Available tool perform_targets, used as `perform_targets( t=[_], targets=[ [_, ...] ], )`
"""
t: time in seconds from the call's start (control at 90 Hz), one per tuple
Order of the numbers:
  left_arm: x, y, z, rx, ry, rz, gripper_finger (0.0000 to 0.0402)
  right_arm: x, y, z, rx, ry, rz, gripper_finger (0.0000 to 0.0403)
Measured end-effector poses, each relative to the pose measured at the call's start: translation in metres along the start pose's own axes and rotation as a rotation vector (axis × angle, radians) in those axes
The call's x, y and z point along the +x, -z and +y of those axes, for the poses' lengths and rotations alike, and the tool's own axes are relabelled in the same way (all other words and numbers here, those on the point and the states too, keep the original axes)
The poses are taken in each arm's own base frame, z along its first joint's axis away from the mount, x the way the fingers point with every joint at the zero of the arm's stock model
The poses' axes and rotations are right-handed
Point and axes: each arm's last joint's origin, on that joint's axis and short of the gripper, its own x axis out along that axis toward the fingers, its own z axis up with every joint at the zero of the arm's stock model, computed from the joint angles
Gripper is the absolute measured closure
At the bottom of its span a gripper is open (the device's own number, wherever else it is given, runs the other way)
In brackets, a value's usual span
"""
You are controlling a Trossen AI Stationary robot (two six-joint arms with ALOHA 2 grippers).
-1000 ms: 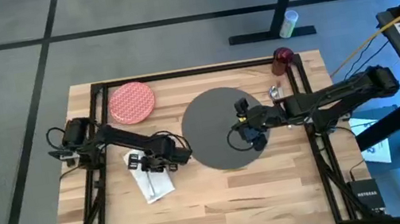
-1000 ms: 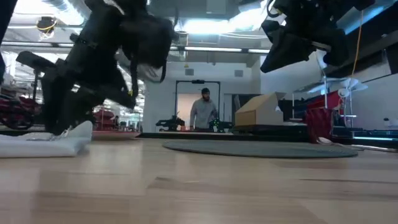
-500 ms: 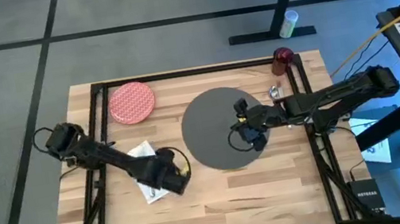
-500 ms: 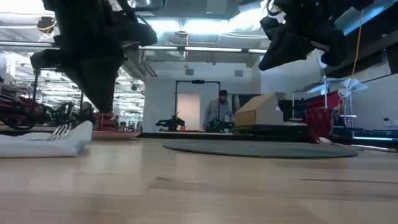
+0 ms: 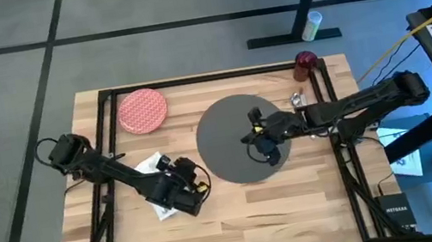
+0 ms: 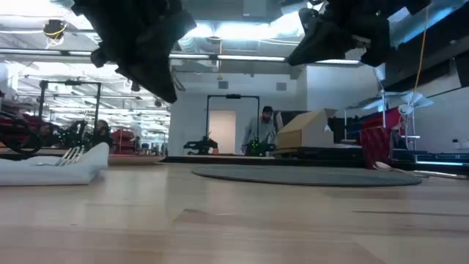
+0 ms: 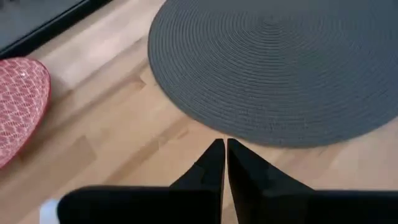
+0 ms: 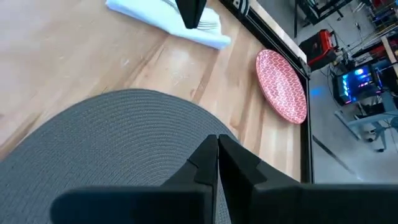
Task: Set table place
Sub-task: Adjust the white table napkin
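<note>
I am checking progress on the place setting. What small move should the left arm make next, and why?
Probably move the left hand toward the red patterned plate. The plate still sits at the table's far left corner, off the grey mat, and this hand is shut on nothing.

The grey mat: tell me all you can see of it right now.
The grey mat is round, dark and ribbed in concentric rings, like woven cord. It lies flat on the table, right of centre, with nothing resting on it. The right gripper hangs above its right part, fingers shut. The red plate lies apart.
</note>
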Motion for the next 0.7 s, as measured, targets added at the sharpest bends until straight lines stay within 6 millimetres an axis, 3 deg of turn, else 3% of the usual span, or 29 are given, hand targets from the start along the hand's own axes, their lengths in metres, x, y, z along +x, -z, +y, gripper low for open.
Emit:
perform_targets(
  t=[0.178,0.356,0.5,0.7],
  targets=[
    [-0.023,0.007,0.013,-0.065,-0.017,0.020,0.0402,0.000,0.006,0.002,-0.012,0.015,0.082,0.0403],
    [-0.045,0.027,0.035,-0.223,-0.031,0.098,0.0402,-0.001,0.011,0.003,-0.036,0.028,0.152,0.0403],
    [-0.045,0.046,0.050,-0.361,-0.057,0.181,0.0402,-0.001,0.011,0.003,-0.055,0.028,0.159,0.0403],
    [-0.034,0.070,0.072,-0.426,-0.161,0.255,0.0401,-0.001,0.013,0.003,-0.061,0.070,0.209,0.0403]
  ],
)
